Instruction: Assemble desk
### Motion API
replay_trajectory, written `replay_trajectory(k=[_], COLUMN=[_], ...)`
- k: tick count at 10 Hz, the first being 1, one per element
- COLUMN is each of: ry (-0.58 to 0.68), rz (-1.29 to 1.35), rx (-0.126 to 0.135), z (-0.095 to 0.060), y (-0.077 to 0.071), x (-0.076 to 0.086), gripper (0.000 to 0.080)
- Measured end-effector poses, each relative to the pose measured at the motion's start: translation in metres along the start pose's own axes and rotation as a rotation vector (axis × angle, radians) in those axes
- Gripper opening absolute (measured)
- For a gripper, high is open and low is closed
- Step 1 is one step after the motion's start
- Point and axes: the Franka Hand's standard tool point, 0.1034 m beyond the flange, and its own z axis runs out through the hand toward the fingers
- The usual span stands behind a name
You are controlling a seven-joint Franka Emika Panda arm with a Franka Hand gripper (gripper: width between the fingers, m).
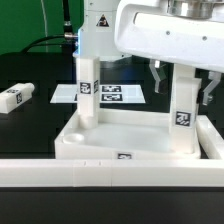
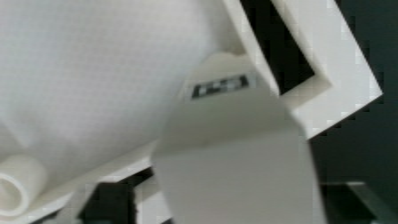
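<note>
1. A loose leg [image 1: 15, 97] lies on bare table [image 1: 35, 128], far left of the jaws; fetching it is probably next.
2. A standing leg [image 1: 86, 88] rises from the tabletop [image 1: 120, 135], left of the jaws.
3. The gripper [image 1: 183, 88] is spread around a second leg [image 1: 183, 112], seemingly not touching it; leaving means rising straight up, clear of the tabletop's rim.

I count three legs [image 1: 87, 88]; one top [image 1: 120, 140]; one marker board [image 1: 112, 94]; one low wall [image 1: 60, 172]; one arm [image 1: 150, 30]; one gripper [image 1: 183, 83].

tabletop [image 1: 130, 138] carries farther leg [image 1: 86, 92] and nearer leg [image 1: 183, 108] upright, seemingly socketed.
</note>
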Motion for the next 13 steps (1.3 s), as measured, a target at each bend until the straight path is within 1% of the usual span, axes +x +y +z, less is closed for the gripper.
replay_trajectory(k=[1,2,3,4,5,6,8,11,12,13], ry=[0.002,0.001,-0.004,-0.009,-0.010,-0.011,-0.014,-0.015,-0.032,-0.055], rz=[-0.039,-0.066,-0.091,-0.119,-0.141,-0.135,-0.135,-0.137,-0.160,-0.159], rx=[0.005,0.013,0.022,0.032,0.037,0.038,0.036,0.035,0.046,0.059], z=[-0.004,-0.011,-0.022,-0.031,-0.038,-0.041,-0.038,-0.038,-0.040,-0.045], y=[0.000,0.004,0.011,0.022,0.039,0.051,0.048,0.049,0.066,0.106], x=[0.000,-0.004,-0.009,-0.011,-0.006,-0.001,-0.003,-0.003,-0.005,-0.008], gripper=[0.0519,0.0622,0.0641,0.0641,0.0648,0.0648,0.0649,0.0649,0.0649,0.0649])
